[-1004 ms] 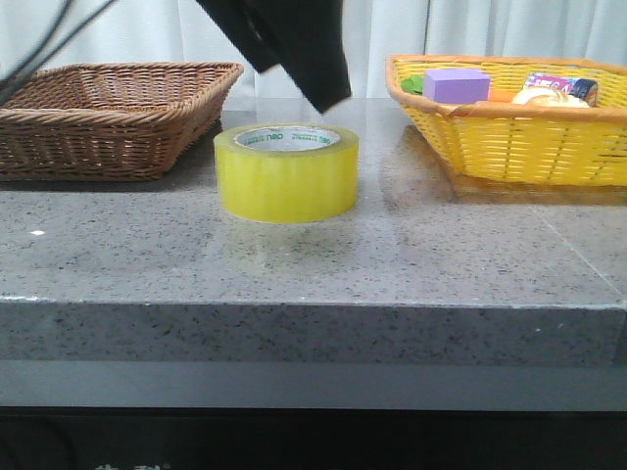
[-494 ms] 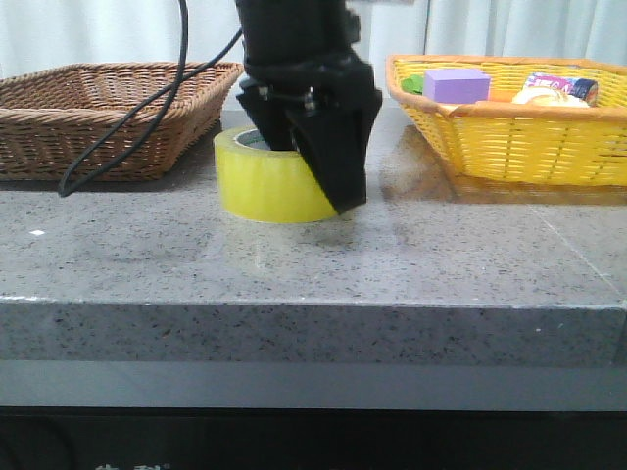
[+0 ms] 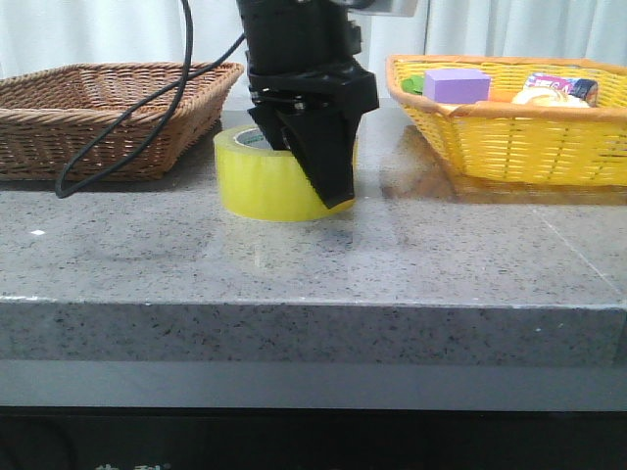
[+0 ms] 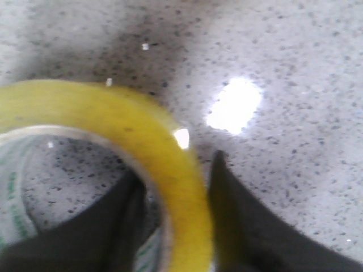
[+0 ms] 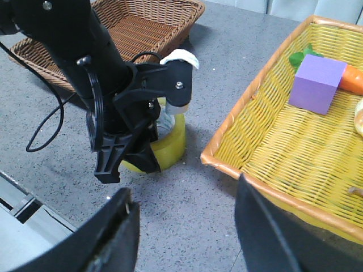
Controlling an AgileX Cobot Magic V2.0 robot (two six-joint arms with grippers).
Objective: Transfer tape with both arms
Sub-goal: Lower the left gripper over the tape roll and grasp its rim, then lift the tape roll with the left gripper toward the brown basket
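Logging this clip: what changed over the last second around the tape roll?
The left gripper came down from above and now straddles the wall of the tape, one finger inside the core, one outside. The roll hasn't shifted on the table; both baskets are unchanged.

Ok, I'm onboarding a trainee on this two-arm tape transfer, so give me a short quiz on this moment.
1. True or false: the tape has been lifted clear of the table.
2. How do the fingers of the left gripper stand around the tape's wall?
A. both outside it
B. one inside the core, one outside
C. both above it, not around it
3. Fill in: the purple block lies in the ______ basket.

Key:
1. False; the roll sits on the table.
2. B, as the left wrist view shows.
3. yellow.

The right gripper is open, over the table near the yellow basket.
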